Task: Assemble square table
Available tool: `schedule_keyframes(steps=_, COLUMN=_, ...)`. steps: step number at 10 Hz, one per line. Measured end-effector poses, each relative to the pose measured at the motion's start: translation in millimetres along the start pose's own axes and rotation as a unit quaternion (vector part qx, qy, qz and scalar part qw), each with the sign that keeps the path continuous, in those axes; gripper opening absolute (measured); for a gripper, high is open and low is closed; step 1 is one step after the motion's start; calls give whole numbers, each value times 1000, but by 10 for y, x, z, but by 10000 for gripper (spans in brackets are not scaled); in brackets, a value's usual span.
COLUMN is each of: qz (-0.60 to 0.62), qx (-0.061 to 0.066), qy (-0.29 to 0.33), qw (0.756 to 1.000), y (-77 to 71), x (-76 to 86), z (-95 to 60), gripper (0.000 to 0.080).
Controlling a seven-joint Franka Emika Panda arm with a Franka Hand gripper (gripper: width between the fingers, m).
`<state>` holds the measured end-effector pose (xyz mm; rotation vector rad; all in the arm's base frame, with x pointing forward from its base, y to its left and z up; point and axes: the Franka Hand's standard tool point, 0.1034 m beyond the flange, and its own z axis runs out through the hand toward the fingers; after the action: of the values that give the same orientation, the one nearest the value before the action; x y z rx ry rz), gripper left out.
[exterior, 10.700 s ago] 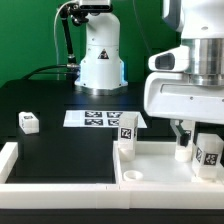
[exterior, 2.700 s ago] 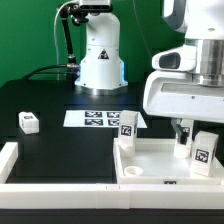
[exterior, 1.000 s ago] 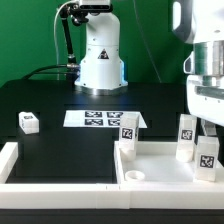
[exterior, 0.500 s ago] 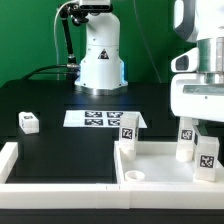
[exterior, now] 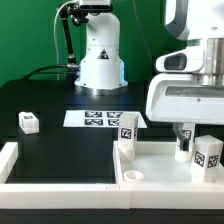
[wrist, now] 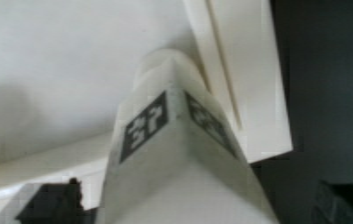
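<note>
The smooth white plastic square table top [exterior: 160,165], tray-like with a raised rim and a round corner socket, lies on the matte black table [exterior: 60,125] at the exterior view's lower right. Three blocky white tagged legs stand upright on it, one [exterior: 127,128] at its far corner. The gripper [exterior: 196,128] hangs released over the leg [wrist: 173,150] in the wrist view, grasping nothing.

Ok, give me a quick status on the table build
Gripper open over an upright leg, not gripping. Three legs upright in the tabletop; a fourth leg lies apart. Nothing blocking.
</note>
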<state>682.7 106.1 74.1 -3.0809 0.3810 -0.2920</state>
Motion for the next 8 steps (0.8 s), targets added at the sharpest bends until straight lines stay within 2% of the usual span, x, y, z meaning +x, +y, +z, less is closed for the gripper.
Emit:
schedule_keyframes(steps=1, qz=-42, qx=-3, qy=-4, qw=999, y=-45, x=-96, z=70, gripper=649)
schedule_keyframes(steps=2, qz=-99, qx=-5, qy=-4, qw=995, y=-57, x=-112, z=75, gripper=649)
schedule_keyframes(steps=5, qz=-67, qx=-5, qy=-4, qw=998, y=-35, x=-100, z=76, gripper=649)
schedule_keyframes(steps=7, qz=18, qx=-9, qy=-4, qw=1000, y=22, x=-86, z=78, gripper=388)
schedule_keyframes(steps=8, qz=33, qx=-9, qy=-4, qw=999, y=21, x=-87, z=78, gripper=388)
